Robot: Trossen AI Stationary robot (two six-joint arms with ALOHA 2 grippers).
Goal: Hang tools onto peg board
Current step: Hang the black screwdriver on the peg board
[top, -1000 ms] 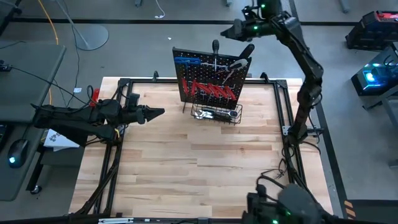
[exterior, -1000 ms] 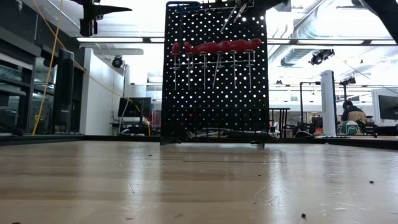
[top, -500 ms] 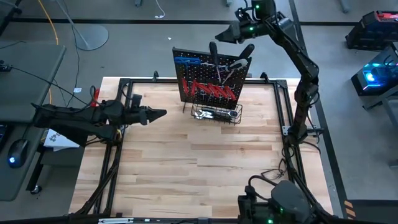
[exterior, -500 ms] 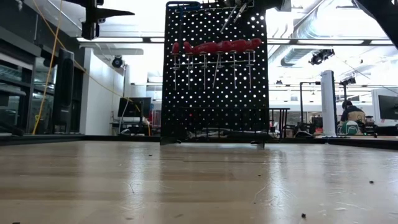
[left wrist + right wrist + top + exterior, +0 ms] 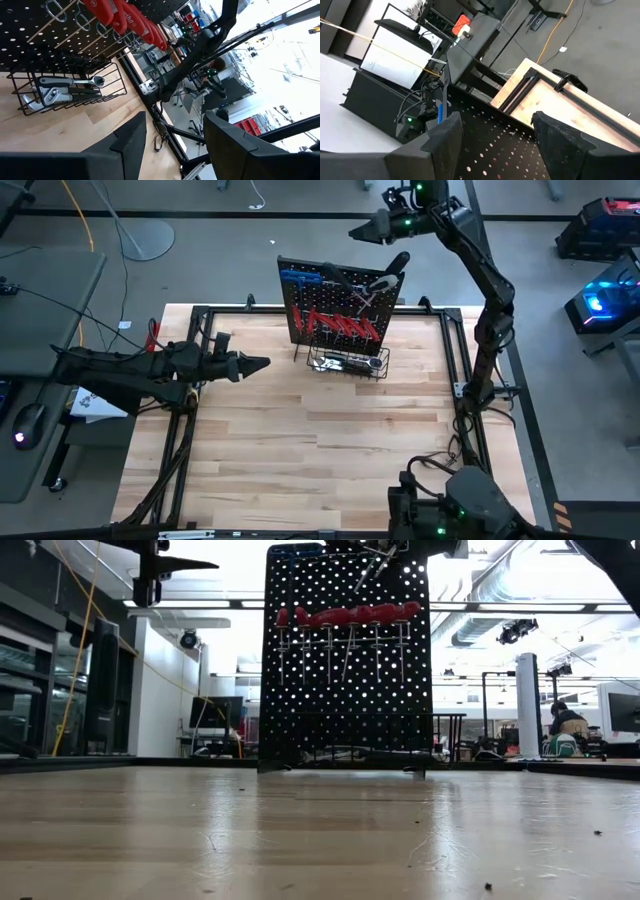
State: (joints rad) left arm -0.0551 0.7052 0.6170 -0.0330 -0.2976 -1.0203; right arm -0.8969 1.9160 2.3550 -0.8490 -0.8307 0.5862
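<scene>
Black perforated metal peg board [image 5: 338,305] stood upright at the far edge of the pale wood-plank table [image 5: 320,440], holes in neat rows with light showing through in the low view. Row of glossy red-handled screwdrivers [image 5: 345,616] hung across the upper part, thin steel shanks pointing down. Blue T-shaped hex keys [image 5: 300,278] sat along the top left corner, mostly just a blue smear from above. Black wire basket [image 5: 70,92] at the foot of the board held a chrome ratchet wrench [image 5: 75,81] and a chunky silver tool under it, hard to say which kind. Couple of black-handled tools [image 5: 385,275] leaned near the top right, partly cut off at the upper edge in the low view.

Right gripper [image 5: 362,230] hovered high behind the board's top edge, fingers spread apart, nothing between them. Left gripper [image 5: 255,363] hung over the table's left side, well apart from the board, pointed toward it, jaws also spread and empty. Black tubular frame [image 5: 450,350] ran around the tabletop. Person [image 5: 566,726] sat far back in the room, tiny and mostly hidden.
</scene>
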